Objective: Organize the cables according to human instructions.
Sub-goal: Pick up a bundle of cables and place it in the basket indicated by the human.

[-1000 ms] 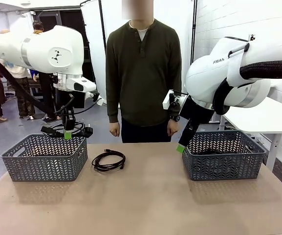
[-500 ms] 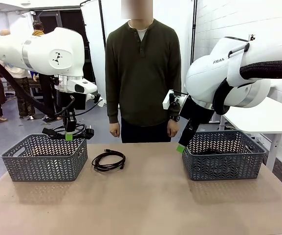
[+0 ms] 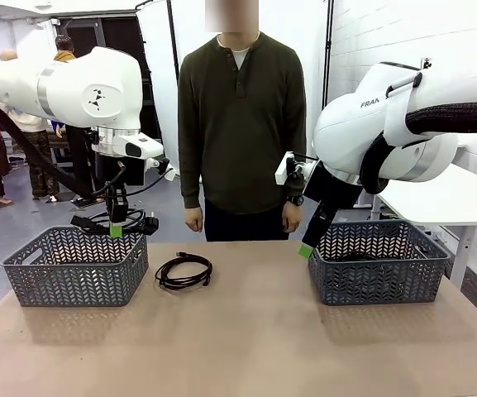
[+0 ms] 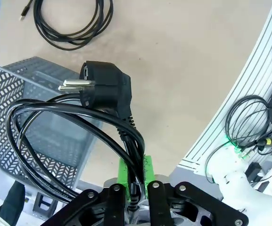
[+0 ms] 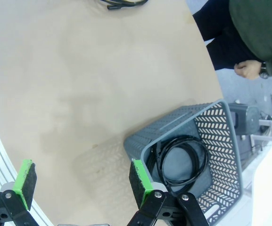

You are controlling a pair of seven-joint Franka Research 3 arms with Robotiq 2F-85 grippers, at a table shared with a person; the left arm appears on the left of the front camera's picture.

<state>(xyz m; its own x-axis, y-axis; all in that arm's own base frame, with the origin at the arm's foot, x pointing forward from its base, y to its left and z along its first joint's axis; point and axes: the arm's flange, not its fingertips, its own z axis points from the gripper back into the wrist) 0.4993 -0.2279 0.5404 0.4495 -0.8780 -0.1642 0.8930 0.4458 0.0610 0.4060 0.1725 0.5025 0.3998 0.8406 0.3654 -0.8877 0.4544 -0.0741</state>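
My left gripper point(image 3: 116, 227) hangs just above the far rim of the left grey basket point(image 3: 73, 277), shut on a coiled black cable point(image 3: 132, 221). In the left wrist view its green pads point(image 4: 121, 170) pinch the cable strands, and the cable's plug point(image 4: 105, 87) sticks out sideways over the basket point(image 4: 6, 89). A second coiled cable point(image 3: 183, 271) lies on the table between the baskets, also seen as a coil point(image 4: 72, 21). Another cable point(image 5: 183, 157) lies inside the right basket point(image 3: 379, 281). My right gripper point(image 5: 82, 181) is open and holds nothing, near that basket's left corner point(image 3: 307, 248).
A person stands at the far side of the table, arms down, hands point(image 3: 193, 218) near the table's far edge. The tan table point(image 3: 246, 347) spreads wide in front of the baskets. A white table point(image 3: 453, 198) stands at the right.
The left arm has shifted very slightly with its cable. The right arm, the person and the other cables have not moved.
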